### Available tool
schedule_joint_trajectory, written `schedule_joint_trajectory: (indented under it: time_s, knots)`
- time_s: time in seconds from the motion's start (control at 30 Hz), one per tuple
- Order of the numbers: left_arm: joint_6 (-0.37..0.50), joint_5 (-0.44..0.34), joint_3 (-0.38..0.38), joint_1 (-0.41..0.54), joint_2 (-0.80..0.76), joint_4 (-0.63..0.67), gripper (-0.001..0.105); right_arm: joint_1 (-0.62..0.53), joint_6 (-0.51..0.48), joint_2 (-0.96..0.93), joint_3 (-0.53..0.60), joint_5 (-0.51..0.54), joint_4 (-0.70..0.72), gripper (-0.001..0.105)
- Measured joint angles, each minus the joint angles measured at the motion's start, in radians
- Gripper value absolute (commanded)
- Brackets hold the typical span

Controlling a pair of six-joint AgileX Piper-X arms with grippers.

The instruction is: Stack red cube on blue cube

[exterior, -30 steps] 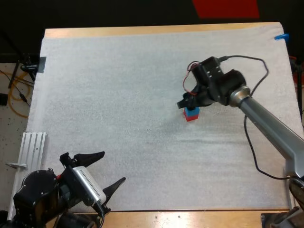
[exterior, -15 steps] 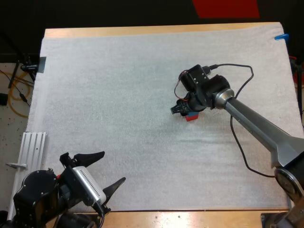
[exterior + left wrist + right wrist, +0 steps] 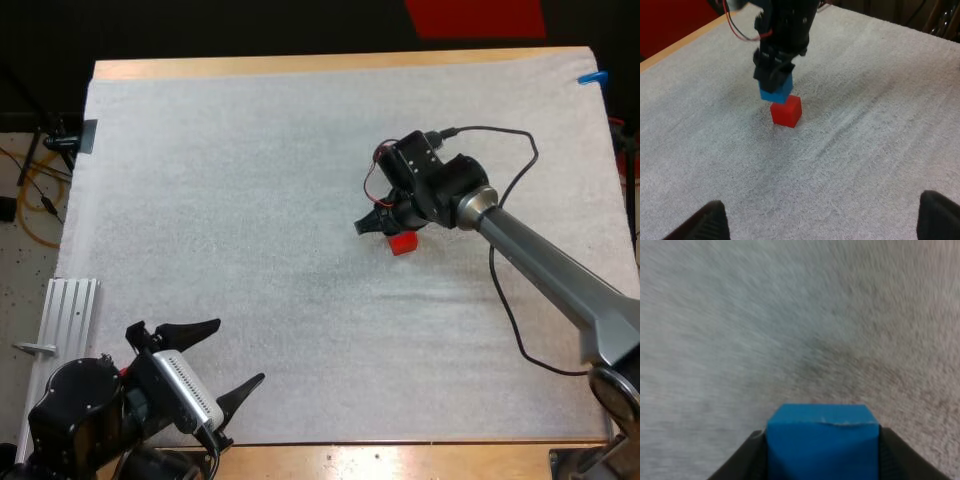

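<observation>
– How far along?

– Not stacked yet. Grips the blue cube (image 3: pixel 776 91) from both sides with the right gripper (image 3: pixel 378 222), lifted off the white mat (image 3: pixel 220 180). Leaves the red cube (image 3: pixel 786 111) sitting on the mat, just beside and below the blue one. Cannot tell whether touching or a hair apart.

– So what is left?

– Nearly everything, judging by the task. Needs the blue cube set down and released, then the red cube picked up and placed on top. Seems the wrong cube in hand for a direct stack, though sensible as a way of laying the base.

– And the other arm?

– Rests the left gripper (image 3: pixel 222 362) over the mat's near left corner, fingers spread wide, holding nothing, well apart from both cubes.

– Any brand, label or writing?

– None to read. Plain faces on both cubes, apart from a faint pale scuff along the blue cube's upper edge in the right wrist view. Nothing legible on the mat or the arms either.
</observation>
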Motion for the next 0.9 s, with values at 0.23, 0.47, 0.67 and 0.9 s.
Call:
schedule_joint_trajectory:
  time_s: [0.23, 0.47, 0.67, 0.9]
  knots:
    - [0.0, 0.0, 0.0, 0.0, 0.0, 0.0, 0.074, 0.096, 0.03, -0.033, -0.009, 0.0, -0.028, 0.026]
    - [0.0, 0.0, 0.0, 0.0, 0.0, 0.0, 0.074, 0.142, 0.076, 0.062, -0.009, -0.004, -0.07, 0.026]
    - [0.0, 0.0, 0.0, 0.0, 0.0, 0.0, 0.074, 0.15, 0.081, 0.11, -0.009, -0.017, -0.09, 0.029]
    - [0.0, 0.0, 0.0, 0.0, 0.0, 0.0, 0.074, 0.153, 0.082, 0.112, -0.013, -0.026, -0.088, 0.07]
